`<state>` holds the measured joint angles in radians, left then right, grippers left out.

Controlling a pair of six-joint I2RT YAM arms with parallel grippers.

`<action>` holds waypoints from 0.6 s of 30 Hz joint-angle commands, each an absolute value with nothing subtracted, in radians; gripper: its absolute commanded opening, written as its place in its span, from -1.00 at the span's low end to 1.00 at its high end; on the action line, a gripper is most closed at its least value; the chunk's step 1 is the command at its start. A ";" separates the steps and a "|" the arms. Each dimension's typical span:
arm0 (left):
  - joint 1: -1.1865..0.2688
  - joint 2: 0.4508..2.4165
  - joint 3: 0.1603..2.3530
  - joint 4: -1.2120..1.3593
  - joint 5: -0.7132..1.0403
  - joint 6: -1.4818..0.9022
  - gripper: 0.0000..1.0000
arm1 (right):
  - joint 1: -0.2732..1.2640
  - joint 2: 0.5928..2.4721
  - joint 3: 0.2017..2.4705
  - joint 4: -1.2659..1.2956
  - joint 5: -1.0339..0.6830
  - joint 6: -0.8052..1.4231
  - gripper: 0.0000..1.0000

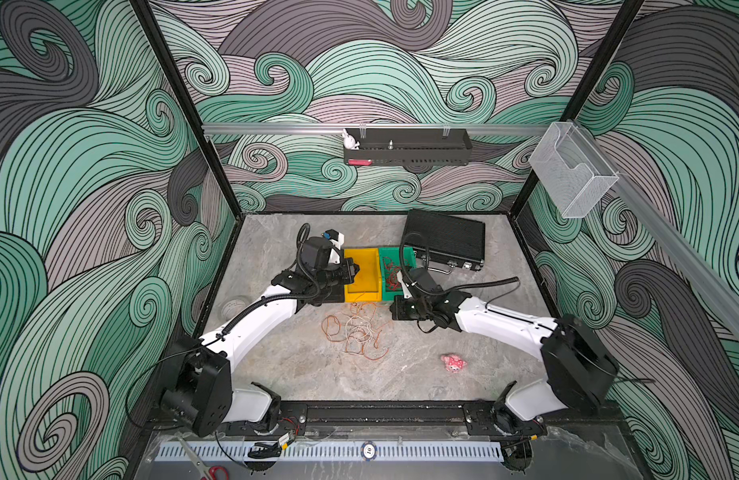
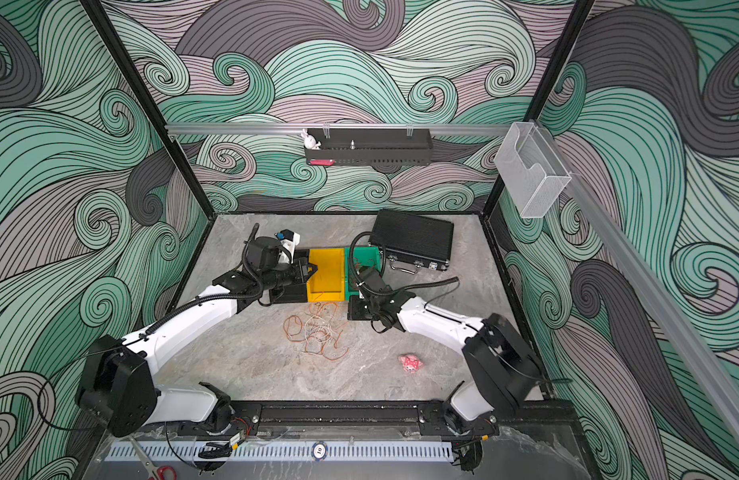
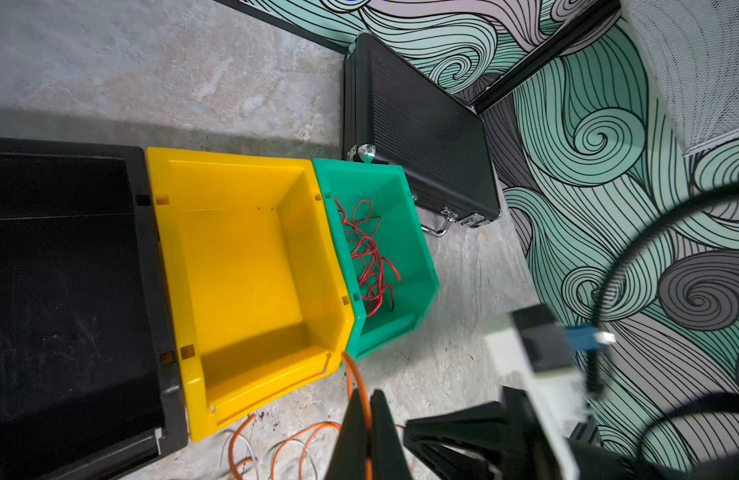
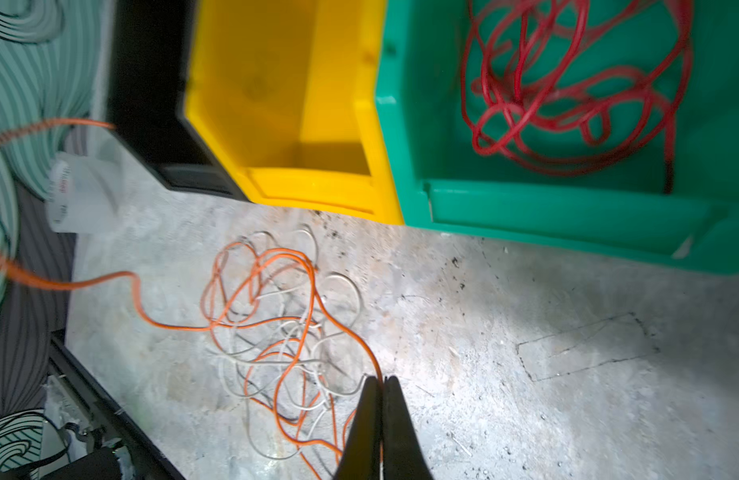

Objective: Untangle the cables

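One grey marbled bench (image 1: 318, 382) carries it all. Black ribbed case (image 1: 444, 239) lies back right. Next, a row of open plastic bins: black bin (image 3: 60, 270), yellow bin (image 3: 243, 270), green bin (image 3: 413, 257), thin red cable (image 3: 370, 257) coiled inside the green one. Just in front, thin orange cable (image 1: 332, 328) and thin white cable (image 1: 359, 330) sprawl tangled on the bench. Left claw (image 3: 370, 399), by the yellow bin, pinches the orange cable tight. Right claw (image 4: 380, 380), low beside the tangle, clamps that orange cable too. Small pink plush toy (image 1: 454, 363) sits well apart.

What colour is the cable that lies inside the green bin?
Red. The cable in the green bin shows best in the right wrist view.
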<state>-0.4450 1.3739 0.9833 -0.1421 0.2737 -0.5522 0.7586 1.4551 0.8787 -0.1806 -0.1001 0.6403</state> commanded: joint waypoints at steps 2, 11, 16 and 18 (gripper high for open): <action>-0.427 1.415 1.061 -0.140 0.290 -0.520 -1.00 | 0.767 1.341 0.908 -0.247 -0.022 0.586 -1.00; -0.416 1.566 1.137 -0.131 0.352 -0.524 -1.00 | 0.767 1.267 1.011 -0.226 0.038 0.501 -1.00; -0.409 1.641 1.181 -0.118 0.384 -0.536 -1.00 | 0.765 1.318 1.108 -0.221 0.063 0.454 -1.00; -0.407 1.662 1.193 -0.108 0.387 -0.542 -1.00 | 0.759 1.341 1.135 -0.208 0.075 0.436 -1.00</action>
<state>-0.4175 1.6436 1.1481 -0.1337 0.3538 -0.5385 0.7635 1.3151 1.0985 -0.2222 0.0319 0.4873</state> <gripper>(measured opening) 0.048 0.050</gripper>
